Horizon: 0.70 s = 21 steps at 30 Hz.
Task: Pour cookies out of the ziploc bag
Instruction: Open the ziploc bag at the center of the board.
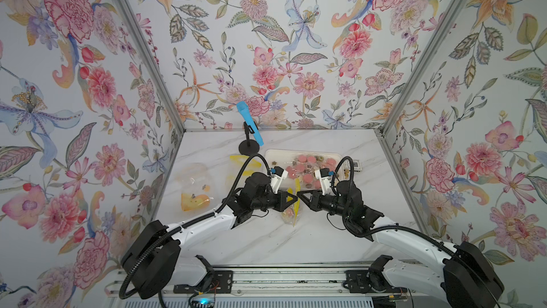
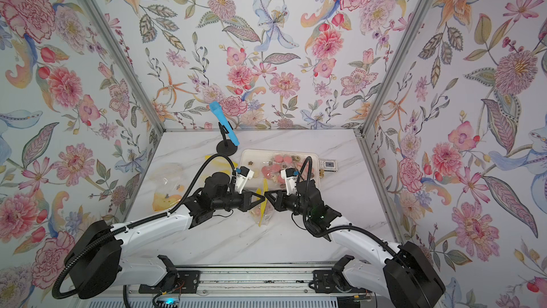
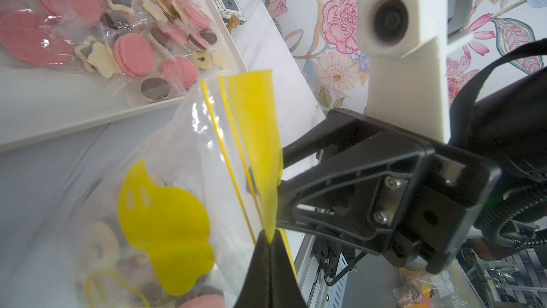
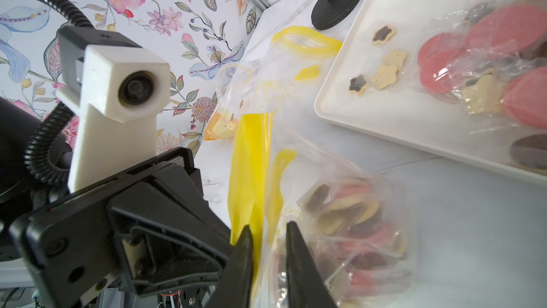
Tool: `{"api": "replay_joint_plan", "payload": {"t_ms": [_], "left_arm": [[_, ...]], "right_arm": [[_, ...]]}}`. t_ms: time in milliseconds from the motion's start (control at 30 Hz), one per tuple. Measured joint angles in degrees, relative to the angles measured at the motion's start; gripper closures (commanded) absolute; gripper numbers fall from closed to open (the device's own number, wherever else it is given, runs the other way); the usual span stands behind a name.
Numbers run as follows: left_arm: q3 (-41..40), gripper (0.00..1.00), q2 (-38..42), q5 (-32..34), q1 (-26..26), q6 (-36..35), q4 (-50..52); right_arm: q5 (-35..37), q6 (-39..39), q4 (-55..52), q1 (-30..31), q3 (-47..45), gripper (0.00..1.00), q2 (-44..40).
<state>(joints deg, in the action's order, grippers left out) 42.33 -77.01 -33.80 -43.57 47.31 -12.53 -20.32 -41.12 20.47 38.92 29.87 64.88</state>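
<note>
The ziploc bag (image 1: 291, 213) (image 2: 260, 213) hangs between my two grippers at the table's middle, its yellow top strip (image 3: 254, 120) (image 4: 248, 167) upright. Pink, brown and beige cookies (image 4: 349, 203) (image 3: 100, 241) fill its lower part. My left gripper (image 3: 270, 235) (image 1: 296, 198) is shut on the yellow strip. My right gripper (image 4: 268, 228) (image 1: 299, 194) faces it tip to tip; its jaws stand a little apart, with the bag's rim between them. More cookies (image 1: 307, 167) (image 3: 133, 55), in clear wrap, lie on the white tray (image 1: 275, 155) (image 4: 355, 114) just behind.
A blue microphone on a black stand (image 1: 250, 123) stands at the back, left of the tray. Two other clear bags with yellow print (image 1: 195, 185) (image 1: 239, 164) lie at the left. A small boxed device (image 1: 353, 165) sits right of the tray. Flowered walls close in three sides.
</note>
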Motion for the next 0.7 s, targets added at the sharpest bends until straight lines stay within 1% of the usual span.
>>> {"api": "replay_joint_plan", "payload": {"t_ms": [100, 200, 300, 500, 533, 567, 600, 700], "left_arm": [[0.0, 1.0, 0.11, 0.15, 0.0, -0.13, -0.02], [0.0, 1.0, 0.13, 0.2, 0.0, -0.17, -0.02], [0.0, 1.0, 0.13, 0.59, 0.0, -0.17, 0.17], [0.0, 1.0, 0.15, 1.03, 0.0, -0.2, 0.57], [0.0, 0.99, 0.15, 1.09, -0.04, -0.28, 0.61], [0.0, 0.96, 0.15, 1.27, -0.13, -0.39, 0.68], [0.0, 0.89, 0.2, 1.46, -0.24, -0.59, 0.85], [0.0, 0.86, 0.2, 2.01, -0.35, -1.22, 1.09]], "right_arm": [[-0.24, -0.02, 0.57, 0.0, -0.04, 0.85, 0.0], [-0.63, -0.2, 1.27, 0.0, -0.13, 0.95, 0.28], [-0.9, -0.17, 1.62, 0.0, -0.13, 1.0, 0.59], [-1.29, -0.24, 1.64, 0.02, -0.13, 1.0, 0.7], [-1.29, -0.24, 1.64, 0.02, -0.13, 1.0, 0.7], [-1.31, -0.26, 1.64, 0.02, -0.13, 1.0, 0.7], [-1.31, -0.28, 1.6, 0.02, -0.13, 1.0, 0.7], [-1.25, -0.68, 1.49, 0.46, -0.13, 1.0, 0.7]]}}
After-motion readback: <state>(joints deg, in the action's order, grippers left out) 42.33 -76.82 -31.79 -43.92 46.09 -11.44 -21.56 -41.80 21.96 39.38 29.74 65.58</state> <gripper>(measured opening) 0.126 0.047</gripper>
